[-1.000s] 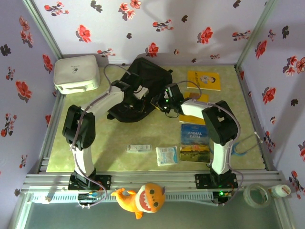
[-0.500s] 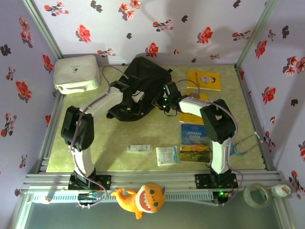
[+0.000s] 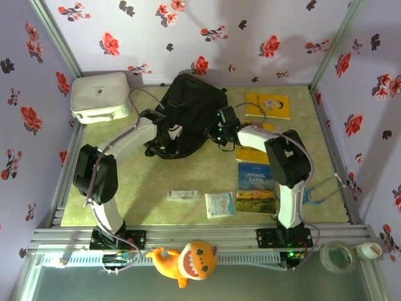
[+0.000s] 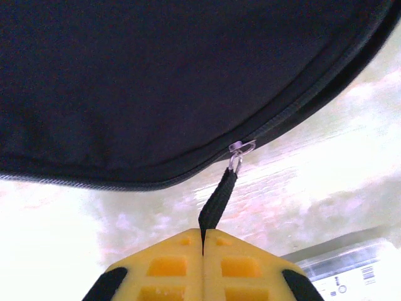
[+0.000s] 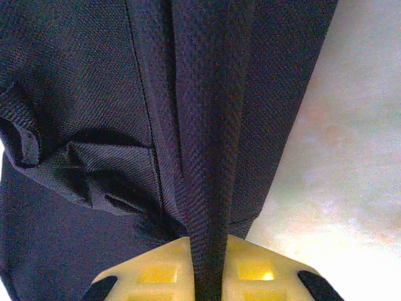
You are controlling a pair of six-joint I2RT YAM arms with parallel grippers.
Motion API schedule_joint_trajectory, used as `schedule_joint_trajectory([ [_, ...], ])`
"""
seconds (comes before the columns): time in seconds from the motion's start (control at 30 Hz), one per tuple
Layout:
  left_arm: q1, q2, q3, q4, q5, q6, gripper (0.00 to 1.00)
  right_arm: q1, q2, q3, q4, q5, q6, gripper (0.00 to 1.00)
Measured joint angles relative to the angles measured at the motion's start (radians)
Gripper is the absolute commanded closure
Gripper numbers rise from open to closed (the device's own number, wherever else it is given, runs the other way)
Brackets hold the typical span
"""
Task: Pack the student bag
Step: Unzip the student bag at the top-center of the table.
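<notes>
Left end effector (image 4: 202,234) pinching zipper pull (image 4: 217,200), right end effector (image 5: 209,266) clamping strap (image 5: 212,125)

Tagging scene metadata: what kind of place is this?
Probably a staged lab test cell, not a real room: flower-print wall panels on aluminium framing enclose a small table holding the student bag and an Animal Farm book.

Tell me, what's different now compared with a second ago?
The left gripper moved slightly left and toward the front, the left elbow swinging left, and the student bag's near edge drew back. The left gripper is shut on the zipper pull, the right gripper on a strap. White box, books and plush toy stayed put.
</notes>
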Motion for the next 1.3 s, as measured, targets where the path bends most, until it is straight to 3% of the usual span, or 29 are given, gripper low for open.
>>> schedule_joint_trajectory([
  [0.27,0.036,-0.037,-0.043,0.003,-0.04,0.027,1.0,-0.032,0.019,0.063,-0.066,0.033,-0.054,0.9],
  [0.4,0.039,-0.039,-0.045,0.036,-0.019,0.047,1.0,-0.049,0.03,0.093,-0.084,0.041,-0.082,0.69],
  [0.57,0.0,-0.039,-0.014,0.053,0.072,0.059,1.0,-0.075,0.011,0.066,-0.035,0.024,-0.049,0.51],
  [0.87,-0.128,0.007,0.09,0.169,0.198,0.053,1.0,-0.083,-0.24,-0.187,-0.01,0.014,0.109,0.31],
  [1.07,-0.183,0.061,0.094,0.251,0.241,0.024,1.0,-0.083,-0.298,-0.308,0.021,-0.047,0.214,0.29],
  [1.3,-0.193,0.104,0.122,0.279,0.257,0.012,1.0,-0.08,-0.297,-0.352,0.034,-0.09,0.275,0.39],
])
